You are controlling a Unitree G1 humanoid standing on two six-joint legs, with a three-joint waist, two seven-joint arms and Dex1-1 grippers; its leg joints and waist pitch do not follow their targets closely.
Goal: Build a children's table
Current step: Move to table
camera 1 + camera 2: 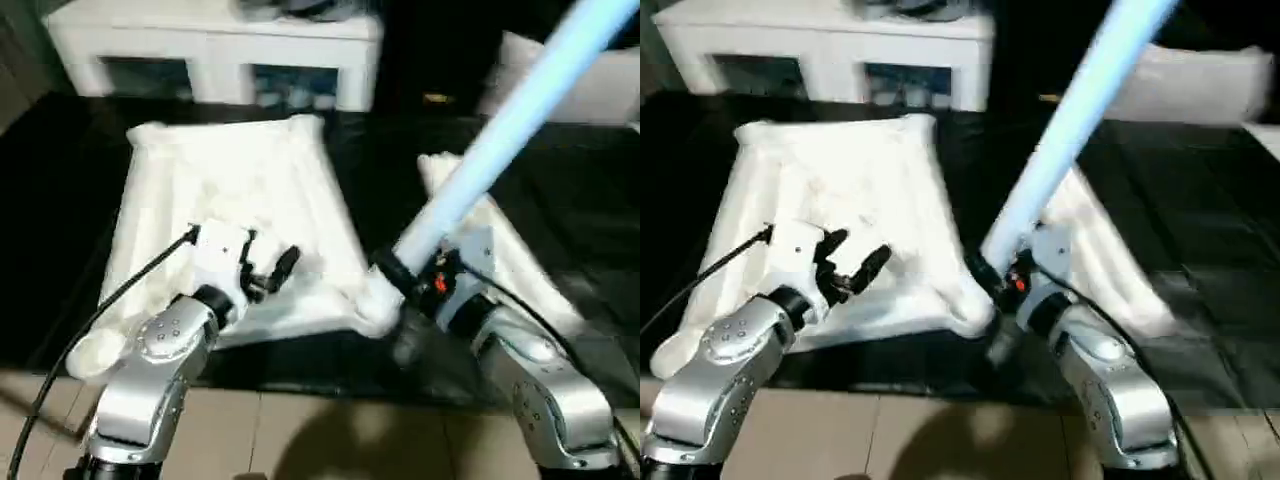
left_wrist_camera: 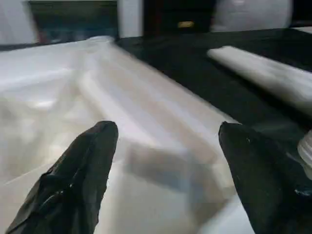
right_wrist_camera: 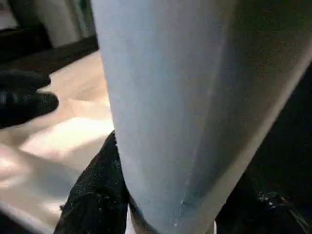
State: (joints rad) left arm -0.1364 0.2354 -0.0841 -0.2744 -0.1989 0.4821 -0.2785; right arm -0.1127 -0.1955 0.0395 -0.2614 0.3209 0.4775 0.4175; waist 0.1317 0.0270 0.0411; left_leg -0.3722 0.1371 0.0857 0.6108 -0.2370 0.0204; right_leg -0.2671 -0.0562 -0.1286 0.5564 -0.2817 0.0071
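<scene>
Our right claw (image 1: pixel 400 275) grips a leg (image 1: pixel 500 130), tilted, its lower end at the tabletop's (image 1: pixel 230 190) near corner socket. Our left claw (image 1: pixel 268 272) hangs open over the tabletop, holding nothing.

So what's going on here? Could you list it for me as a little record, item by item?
Job: building a children's table
Tabletop: white, lying on a black mat
Right hand: shut on a long light blue leg, its lower end at the tabletop's near corner
Left hand: open, over the tabletop, holding nothing
Spare leg: lying on the mat to the right
Behind: white cabinet
</scene>
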